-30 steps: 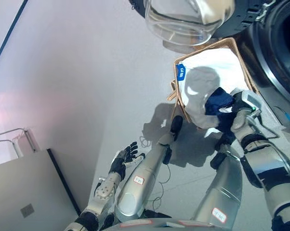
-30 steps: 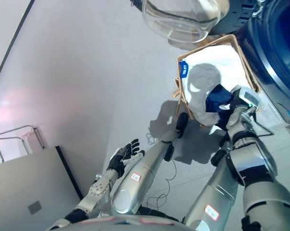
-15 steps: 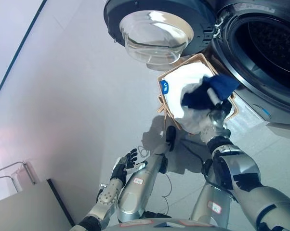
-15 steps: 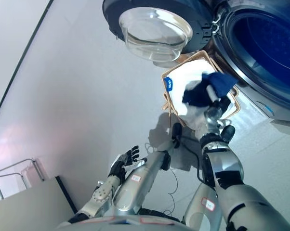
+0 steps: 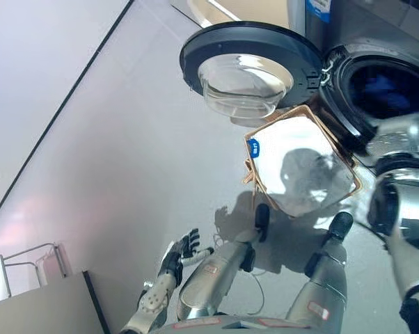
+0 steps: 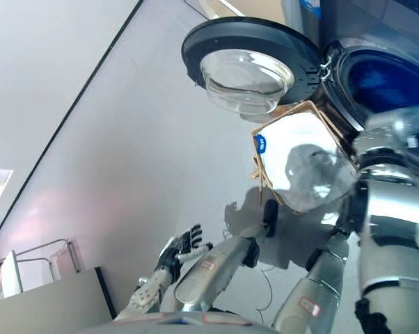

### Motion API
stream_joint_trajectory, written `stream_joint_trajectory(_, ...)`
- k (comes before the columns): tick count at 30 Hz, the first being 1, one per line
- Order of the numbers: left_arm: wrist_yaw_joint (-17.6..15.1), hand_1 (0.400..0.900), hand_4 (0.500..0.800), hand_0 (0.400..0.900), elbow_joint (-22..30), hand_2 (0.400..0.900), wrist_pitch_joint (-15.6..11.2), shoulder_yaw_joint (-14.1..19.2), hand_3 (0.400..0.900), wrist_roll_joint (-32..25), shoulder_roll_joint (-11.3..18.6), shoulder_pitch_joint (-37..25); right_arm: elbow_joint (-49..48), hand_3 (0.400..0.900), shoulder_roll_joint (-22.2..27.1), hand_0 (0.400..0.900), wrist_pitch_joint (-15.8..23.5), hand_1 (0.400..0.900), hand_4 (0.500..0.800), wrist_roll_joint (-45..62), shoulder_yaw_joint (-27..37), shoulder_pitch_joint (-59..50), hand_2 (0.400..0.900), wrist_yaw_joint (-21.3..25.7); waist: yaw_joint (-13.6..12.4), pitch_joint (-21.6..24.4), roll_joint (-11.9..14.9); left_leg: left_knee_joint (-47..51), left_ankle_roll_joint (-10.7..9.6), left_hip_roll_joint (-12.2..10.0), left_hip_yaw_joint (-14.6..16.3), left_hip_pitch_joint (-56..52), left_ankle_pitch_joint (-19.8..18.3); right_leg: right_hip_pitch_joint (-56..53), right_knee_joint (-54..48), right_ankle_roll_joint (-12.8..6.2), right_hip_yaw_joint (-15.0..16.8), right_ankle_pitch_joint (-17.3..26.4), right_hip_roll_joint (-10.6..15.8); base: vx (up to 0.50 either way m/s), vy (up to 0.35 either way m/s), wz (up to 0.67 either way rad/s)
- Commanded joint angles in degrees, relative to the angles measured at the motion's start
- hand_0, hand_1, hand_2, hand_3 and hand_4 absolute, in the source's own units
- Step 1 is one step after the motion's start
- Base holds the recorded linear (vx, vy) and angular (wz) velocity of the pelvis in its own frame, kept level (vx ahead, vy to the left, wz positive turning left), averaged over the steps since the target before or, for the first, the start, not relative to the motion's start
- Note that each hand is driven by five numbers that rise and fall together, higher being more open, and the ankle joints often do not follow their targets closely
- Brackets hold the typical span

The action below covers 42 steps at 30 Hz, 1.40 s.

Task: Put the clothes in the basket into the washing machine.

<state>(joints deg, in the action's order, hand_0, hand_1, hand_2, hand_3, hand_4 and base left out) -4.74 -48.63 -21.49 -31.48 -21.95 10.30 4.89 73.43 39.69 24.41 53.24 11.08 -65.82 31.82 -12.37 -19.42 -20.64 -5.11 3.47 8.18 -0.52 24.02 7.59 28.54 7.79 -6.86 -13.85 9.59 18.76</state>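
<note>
The washing machine's round door (image 5: pixel 246 68) hangs open, and its drum (image 5: pixel 385 89) shows at the upper right with a dark blue cloth (image 5: pixel 381 86) inside. In front of it on the floor stands the wooden basket (image 5: pixel 257 182), lined in white with a blue tag (image 5: pixel 253 147). I make out only white fabric in the basket. My right hand (image 5: pixel 408 129) is a blur at the drum's lower rim, above the basket's right edge. Down at the lower left my left hand (image 5: pixel 182 248) hangs idle over the floor, fingers spread and holding nothing.
Grey floor stretches to the left of the basket. A pale cabinet top (image 5: pixel 42 306) and a metal rack (image 5: pixel 28 259) stand at the lower left. The machine's front panel (image 5: pixel 314 14) rises above the door.
My right hand lifted the dark blue cloth out of the basket and rose to the drum's mouth. The cloth now shows inside the drum. The camera tilted upward.
</note>
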Motion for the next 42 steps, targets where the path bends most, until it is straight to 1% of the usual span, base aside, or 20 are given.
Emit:
stream_joint_trajectory(1, -1.1, 0.900, 0.800, 0.900, -1.0, 0.900, -2.2, -0.8, 0.900, 1.8, 2.8, 0.5, -7.2, 0.400, 3.2, 0.400, 5.2, 0.400, 0.500, -5.6, -1.7, -0.1, 0.400, 2.9, -1.2, 3.6, -2.3, -0.7, -4.0, -1.1, -3.1, -0.5, -4.6, -5.0, 5.8, -0.81, -1.1, -8.5, -1.7, 0.00, -0.040, 0.11)
stream_joint_trajectory(3, -1.4, 0.900, 0.800, 0.900, -0.9, 0.900, -2.5, -0.4, 0.900, 1.4, 2.7, 0.3, -9.5, 0.400, 3.2, 0.400, 5.5, 0.400, 0.500, -8.0, -1.1, 0.6, 0.400, 4.8, -1.0, 3.7, -2.5, -0.2, -4.1, -1.1, -3.4, -0.9, -4.4, -5.3, 5.7, -0.79, -1.2, -8.7, -1.9, 0.00, -0.043, 0.07)
stream_joint_trajectory(4, -1.4, 0.900, 0.800, 0.900, -0.9, 0.900, -2.7, -0.2, 0.900, 1.1, 2.6, 0.3, -10.0, 0.400, 3.3, 0.400, 5.6, 0.400, 0.500, -8.2, -0.7, 0.8, 0.400, 4.9, -1.0, 3.8, -2.6, -0.2, -4.1, -1.1, -3.4, -0.9, -4.4, -5.4, 5.7, -0.78, -1.3, -8.7, -1.9, 0.00, -0.039, 0.00)
stream_joint_trajectory(6, -1.5, 0.900, 0.800, 0.900, -1.1, 0.900, -2.8, -0.1, 0.900, 0.9, 2.5, 0.5, -10.2, 0.400, 3.4, 0.400, 5.7, 0.400, 0.500, -7.9, -0.9, 0.3, 0.400, 4.6, -1.0, 4.1, -2.7, 0.1, -4.1, -1.2, -3.3, -0.9, -4.3, -5.2, 5.4, -0.74, -1.2, -8.7, -2.0, 0.00, -0.013, -0.02)
stream_joint_trajectory(9, -1.1, 0.900, 0.800, 0.900, -1.7, 0.900, -2.5, -0.4, 0.900, 0.6, 2.2, 0.5, -10.1, 0.400, 3.8, 0.400, 5.5, 0.400, 0.500, -6.3, -1.6, -0.5, 0.400, 2.6, -0.7, 4.3, -2.7, 0.6, -4.2, -1.5, -3.2, -1.2, -4.0, -4.8, 5.6, -0.61, -0.8, -8.7, -2.3, 0.00, -0.012, -0.09)
stream_joint_trajectory(11, -0.8, 0.900, 0.800, 0.900, -2.2, 0.900, -2.3, -0.5, 0.900, 0.4, 1.9, 0.5, -9.7, 0.900, 3.3, 0.900, 5.7, 0.900, 0.800, -5.2, -1.9, -0.9, 0.900, 1.5, -0.6, 4.4, -2.7, 1.1, -4.2, -1.7, -3.0, -1.5, -3.8, -4.8, 5.5, -0.49, -0.6, -8.7, -2.6, 0.01, -0.013, -0.12)
stream_joint_trajectory(15, -0.2, 0.900, 0.800, 0.900, -3.2, 0.900, -1.6, -0.6, 0.900, -0.4, 1.0, 0.5, -9.0, 0.900, 2.3, 0.900, 5.6, 0.900, 0.800, -3.2, -2.3, -0.7, 0.900, -0.9, -0.1, 4.6, -2.5, 1.6, -4.3, -2.1, -2.7, -2.1, -3.8, -4.8, 5.3, -0.32, -0.1, -8.8, -3.1, 0.02, -0.014, -0.11)
stream_joint_trajectory(20, 0.9, 0.900, 0.800, 0.900, -4.2, 0.900, -1.1, -0.3, 0.900, -1.3, 0.5, 1.0, -5.8, 0.900, 2.1, 0.900, 4.5, 0.900, 0.800, -1.1, -2.7, -0.5, 0.900, -3.5, -0.1, 5.3, -2.3, 2.1, -4.4, -2.4, -2.4, -2.9, -3.8, -5.8, 4.3, -0.30, 0.0, -8.7, -3.4, 0.01, -0.010, -0.04)
stream_joint_trajectory(24, 1.1, 0.900, 0.800, 0.900, -5.3, 0.900, -0.7, -0.1, 0.900, -1.1, 0.0, 1.1, -3.8, 0.900, 1.3, 0.900, 3.7, 0.900, 0.800, -0.2, -3.0, -0.2, 0.900, -5.3, 0.0, 5.5, -2.0, 1.9, -4.4, -2.6, -2.2, -3.3, -4.0, -6.5, 4.0, -0.21, -0.1, -8.6, -3.6, 0.00, -0.006, -0.01)
stream_joint_trajectory(28, 1.2, 0.900, 0.800, 0.900, -7.1, 0.900, -0.1, 0.7, 0.900, -0.8, -0.6, 1.0, -1.6, 0.900, -0.9, 0.900, 2.4, 0.900, 0.800, 1.5, -3.0, 1.7, 0.900, -8.0, 0.3, 5.7, -1.2, 1.8, -4.5, -3.0, -2.2, -4.0, -4.2, -7.5, 3.3, -0.04, 0.0, -8.5, -4.1, 0.01, -0.016, -0.02)
stream_joint_trajectory(29, 1.1, 0.900, 0.800, 0.900, -8.2, 0.900, 0.2, 1.2, 0.900, -0.6, -1.0, 0.7, 0.0, 0.900, -2.4, 0.900, 1.8, 0.900, 0.800, 2.2, -2.8, 2.9, 0.900, -9.0, 0.3, 6.0, -0.7, 1.9, -4.6, -3.1, -2.1, -4.3, -4.2, -8.1, 2.8, -0.02, 0.0, -8.4, -4.4, 0.02, -0.032, -0.02)
stream_joint_trajectory(30, 1.1, 0.900, 0.800, 0.900, -8.3, 0.900, 0.1, 1.3, 0.900, -0.6, -0.9, 0.8, 0.0, 0.900, -2.5, 0.900, 1.8, 0.900, 0.800, 2.4, -2.8, 3.0, 0.900, -9.2, 0.3, 6.0, -0.7, 1.9, -4.6, -3.1, -2.1, -4.4, -4.2, -8.2, 2.7, -0.02, 0.0, -8.4, -4.4, 0.02, -0.034, -0.05)
stream_joint_trajectory(31, 1.2, 0.900, 0.800, 0.900, -8.8, 0.900, 0.3, 1.5, 0.900, -0.5, -1.2, 0.7, 0.7, 0.900, -3.5, 0.900, 1.6, 0.900, 0.800, 2.5, -2.6, 3.7, 0.900, -9.4, 0.3, 6.0, -0.3, 1.9, -4.6, -3.2, -2.0, -4.7, -4.3, -8.7, 2.5, 0.02, -0.1, -8.3, -4.6, -0.01, -0.020, -0.05)
stream_joint_trajectory(33, 1.3, 0.900, 0.800, 0.900, -9.7, 0.900, 0.5, 2.2, 0.900, -0.3, -1.7, 0.7, 2.4, 0.900, -5.4, 0.900, 0.2, 0.900, 0.800, 2.1, -2.5, 5.8, 0.900, -10.5, 0.3, 6.5, 0.5, 2.1, -4.6, -3.5, -1.9, -5.1, -4.1, -9.5, 1.5, 0.12, -0.2, -7.6, -4.9, 0.00, -0.036, -0.07)
stream_joint_trajectory(35, 1.4, 0.900, 0.800, 0.900, -10.5, 0.900, 0.9, 3.0, 0.900, 0.9, -1.7, 0.6, 6.3, 0.900, -5.8, 0.900, -2.6, 0.900, 0.800, -0.3, -3.5, 7.5, 0.900, -11.4, 0.2, 6.9, 1.4, 2.3, -4.7, -3.8, -1.9, -5.7, -4.2, -10.5, 0.4, 0.17, -0.4, -7.3, -5.2, 0.02, -0.044, -0.06)
stream_joint_trajectory(36, 1.2, 0.900, 0.800, 0.900, -11.0, 0.900, 1.2, 3.6, 0.900, 2.3, -1.5, 0.2, 9.2, 0.900, -5.9, 0.900, -5.2, 0.900, 0.800, -3.5, -4.7, 8.4, 0.900, -11.8, 0.1, 7.1, 2.1, 2.4, -4.8, -4.0, -1.8, -6.1, -4.1, -11.1, -0.4, 0.19, -0.6, -7.0, -5.4, 0.02, -0.058, -0.05)
stream_joint_trajectory(37, 1.2, 0.900, 0.800, 0.900, -11.7, 0.900, 1.3, 4.2, 0.900, 3.3, -1.5, 0.0, 10.3, 0.900, -6.4, 0.900, -6.1, 0.900, 0.800, -4.5, -5.1, 9.6, 0.900, -12.1, -0.2, 7.6, 2.7, 2.5, -4.8, -4.1, -1.8, -6.4, -4.1, -11.8, -1.3, 0.19, -0.8, -6.7, -5.6, 0.02, -0.070, -0.06)
stream_joint_trajectory(40, 0.8, 0.900, 0.800, 0.900, -13.6, 0.900, 1.5, 6.0, 0.900, 4.9, -1.5, -0.4, 11.7, 0.900, -10.7, 0.900, -7.9, 0.900, 0.800, -8.1, -6.1, 14.5, 0.900, -13.1, -0.5, 9.0, 4.7, 4.3, -4.9, -4.9, -1.8, -7.7, -3.7, -13.8, -4.7, 0.01, -1.3, -5.4, -6.3, 0.04, -0.071, -0.10)
stream_joint_trajectory(42, 0.2, 0.900, 0.800, 0.900, -14.7, 0.900, 1.1, 7.4, 0.900, 5.7, -1.6, -0.4, 11.6, 0.900, -13.4, 0.900, -8.5, 0.900, 0.800, -10.8, -6.9, 18.4, 0.900, -13.6, -0.5, 9.9, 6.1, 5.3, -5.1, -5.4, -1.5, -8.4, -3.4, -14.9, -6.6, -0.17, -1.5, -4.5, -6.6, 0.03, -0.055, -0.13)
